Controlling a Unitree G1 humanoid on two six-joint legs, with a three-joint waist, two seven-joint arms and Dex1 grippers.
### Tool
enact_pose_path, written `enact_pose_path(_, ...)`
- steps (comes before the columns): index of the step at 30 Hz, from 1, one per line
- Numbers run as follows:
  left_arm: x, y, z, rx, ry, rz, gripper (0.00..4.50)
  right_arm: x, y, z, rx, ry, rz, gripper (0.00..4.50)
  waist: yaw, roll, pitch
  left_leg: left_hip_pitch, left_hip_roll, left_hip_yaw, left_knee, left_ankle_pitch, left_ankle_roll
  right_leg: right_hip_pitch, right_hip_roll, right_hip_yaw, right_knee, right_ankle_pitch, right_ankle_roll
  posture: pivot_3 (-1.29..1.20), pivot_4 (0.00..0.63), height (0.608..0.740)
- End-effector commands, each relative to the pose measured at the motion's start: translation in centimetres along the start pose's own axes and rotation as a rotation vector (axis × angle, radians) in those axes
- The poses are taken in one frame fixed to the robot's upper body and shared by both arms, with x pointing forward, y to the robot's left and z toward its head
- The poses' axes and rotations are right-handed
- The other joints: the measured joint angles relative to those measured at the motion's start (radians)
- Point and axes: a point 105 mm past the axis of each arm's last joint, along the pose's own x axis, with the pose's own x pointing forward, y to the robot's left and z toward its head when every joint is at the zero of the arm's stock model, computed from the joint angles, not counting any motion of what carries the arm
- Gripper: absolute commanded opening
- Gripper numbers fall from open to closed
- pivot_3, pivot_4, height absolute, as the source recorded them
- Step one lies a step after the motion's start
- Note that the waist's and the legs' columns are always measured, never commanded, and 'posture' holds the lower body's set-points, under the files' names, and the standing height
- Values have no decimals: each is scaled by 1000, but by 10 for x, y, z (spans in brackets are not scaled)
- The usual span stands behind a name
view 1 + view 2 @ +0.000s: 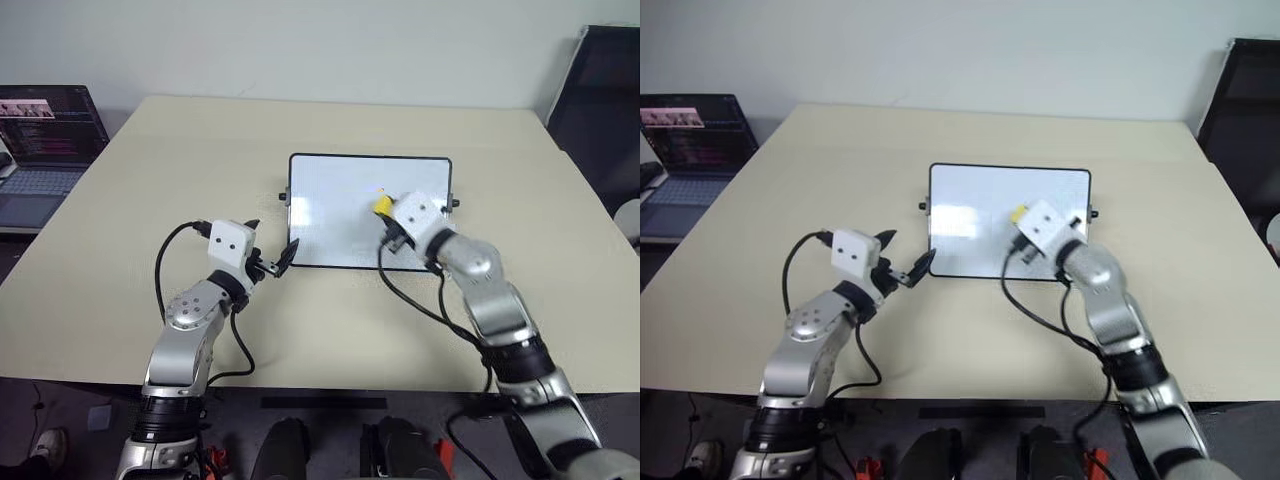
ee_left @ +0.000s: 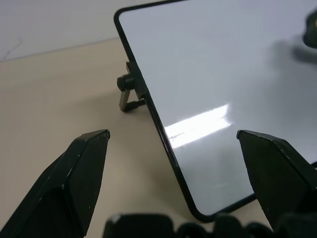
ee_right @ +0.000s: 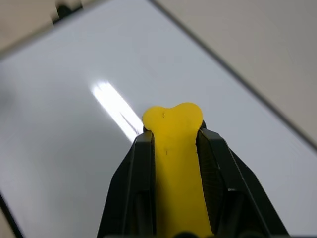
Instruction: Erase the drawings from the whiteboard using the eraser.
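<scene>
Beige table [image 1: 120, 240]: right gripper [image 3: 174, 130] pinches eraser [image 3: 174, 163] over whiteboard [image 1: 330, 210]

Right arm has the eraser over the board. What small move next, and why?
Probably sweep the eraser once more across the whiteboard toward its right side. The right gripper is shut on it over the board's right half, and a faint speck shows just beyond the eraser; the rest of the board looks clean. The left gripper hangs open at the board's near left corner.
</scene>
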Motion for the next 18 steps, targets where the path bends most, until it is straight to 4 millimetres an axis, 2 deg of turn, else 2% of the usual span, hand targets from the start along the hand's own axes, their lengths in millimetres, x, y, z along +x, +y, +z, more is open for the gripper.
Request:
enact_pose_path(1,2,-6,16,20,-57,-32,4500,-13,7,-4,-36,-34,-33,880,-3,0,0,0,0,0,0,0,0,0,0,0,0,0,0,0,150,740)
enact_pose_path(5,6,-8,16,25,-58,-52,4500,-16,16,-15,-25,-15,-62,880,-13,0,0,3,0,1,0,0,0,0,3,4,1,-1,2,0,150,740)
enact_pose_path(7,7,-8,16,26,-60,-60,4500,-14,17,-12,-13,-21,-74,880,-14,0,0,3,0,1,1,0,0,1,3,3,1,-2,3,0,150,740)
enact_pose_path(18,9,-5,12,28,-64,-63,4500,-11,8,-9,-33,-25,-88,880,-9,0,0,2,0,1,0,0,0,1,2,3,1,-1,1,0,150,740)
